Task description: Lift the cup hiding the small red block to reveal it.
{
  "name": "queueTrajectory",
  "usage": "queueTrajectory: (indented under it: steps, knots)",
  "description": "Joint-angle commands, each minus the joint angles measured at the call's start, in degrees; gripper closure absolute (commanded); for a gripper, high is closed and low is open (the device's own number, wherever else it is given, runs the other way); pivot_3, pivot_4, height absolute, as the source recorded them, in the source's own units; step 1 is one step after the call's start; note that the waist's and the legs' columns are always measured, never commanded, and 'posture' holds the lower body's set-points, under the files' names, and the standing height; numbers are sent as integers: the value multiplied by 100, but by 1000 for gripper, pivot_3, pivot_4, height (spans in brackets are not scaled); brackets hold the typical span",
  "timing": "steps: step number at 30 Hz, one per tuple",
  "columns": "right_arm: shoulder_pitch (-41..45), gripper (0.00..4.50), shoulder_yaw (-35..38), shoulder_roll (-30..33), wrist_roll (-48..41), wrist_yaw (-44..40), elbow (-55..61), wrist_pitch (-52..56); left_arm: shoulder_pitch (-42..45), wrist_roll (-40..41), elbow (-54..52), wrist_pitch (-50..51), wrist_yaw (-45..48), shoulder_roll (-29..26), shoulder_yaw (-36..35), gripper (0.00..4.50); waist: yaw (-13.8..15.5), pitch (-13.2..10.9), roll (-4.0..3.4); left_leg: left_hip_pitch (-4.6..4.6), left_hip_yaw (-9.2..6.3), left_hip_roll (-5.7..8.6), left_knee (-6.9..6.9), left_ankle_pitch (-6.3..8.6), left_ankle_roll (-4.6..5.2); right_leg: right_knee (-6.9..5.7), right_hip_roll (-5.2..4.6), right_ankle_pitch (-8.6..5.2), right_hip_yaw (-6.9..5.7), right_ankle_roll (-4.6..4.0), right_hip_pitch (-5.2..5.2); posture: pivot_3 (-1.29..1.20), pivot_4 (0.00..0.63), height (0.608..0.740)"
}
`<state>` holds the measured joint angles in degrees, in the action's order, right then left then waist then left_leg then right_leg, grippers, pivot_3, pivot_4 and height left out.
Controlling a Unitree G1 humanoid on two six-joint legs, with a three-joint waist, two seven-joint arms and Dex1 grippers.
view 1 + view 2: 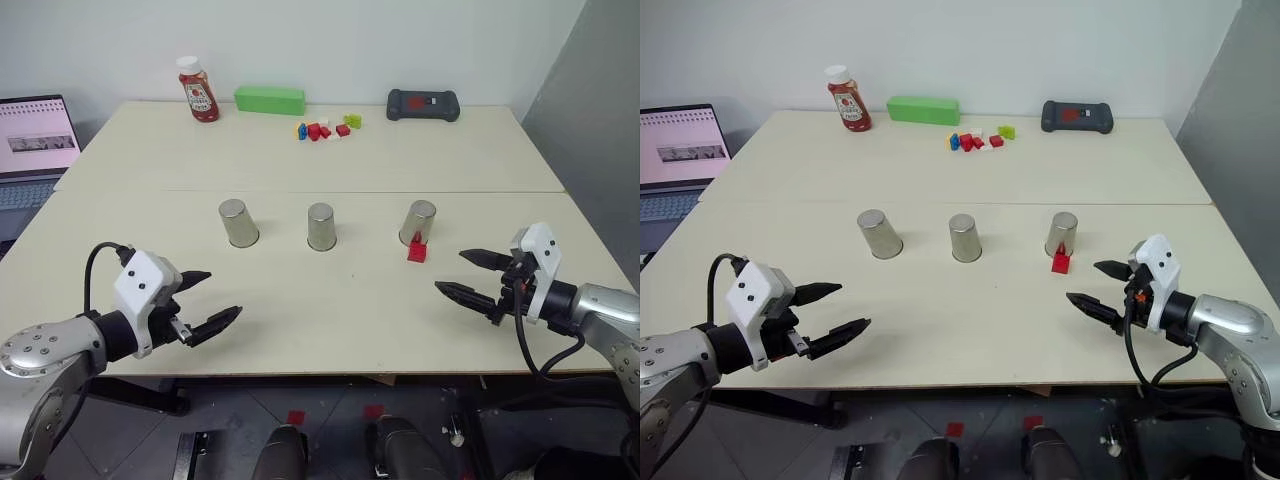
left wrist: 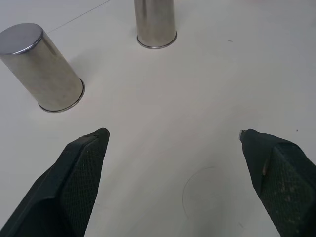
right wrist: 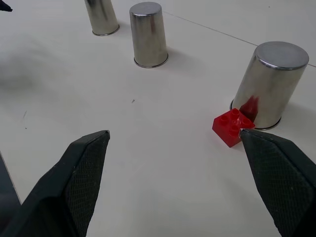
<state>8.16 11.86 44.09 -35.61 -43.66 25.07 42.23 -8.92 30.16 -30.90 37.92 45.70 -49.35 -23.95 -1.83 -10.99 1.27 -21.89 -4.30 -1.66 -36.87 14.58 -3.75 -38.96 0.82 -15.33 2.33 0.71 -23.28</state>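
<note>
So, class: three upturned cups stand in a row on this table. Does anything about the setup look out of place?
Yes. The small red block sits in the open on the table, against the base of the rightmost cup, not hidden under any cup.

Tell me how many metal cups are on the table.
3, upside down in a row across the table: the left cup, the middle cup, and the right cup with the small red block in front of it.

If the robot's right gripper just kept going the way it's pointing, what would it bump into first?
Probably the small red block, which sits on the table in front of the right-hand cup. The right gripper is open and angled slightly down; depth is hard to judge.
</note>
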Motion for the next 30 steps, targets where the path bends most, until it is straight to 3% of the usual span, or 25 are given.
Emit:
queueTrajectory:
  steps: [1,18,30]
  knots:
    - [61,30,107,34,-106,10,210,-15,-28,29,-45,-131,66,-5,-94,0,0,0,0,0,0,0,0,0,0,0,0,0,0,0,0,0,150,740]
    - [-73,30,242,45,-133,273,302,142,270,155,-92,-50,-89,10,-258,0,0,0,0,-1,8,0,0,0,0,0,1,1,1,2,-4,0,150,740]
    - [-295,30,323,32,-221,373,522,86,684,135,264,-371,95,-10,7,0,0,0,0,0,18,0,-2,1,1,2,2,4,4,7,-5,0,150,740]
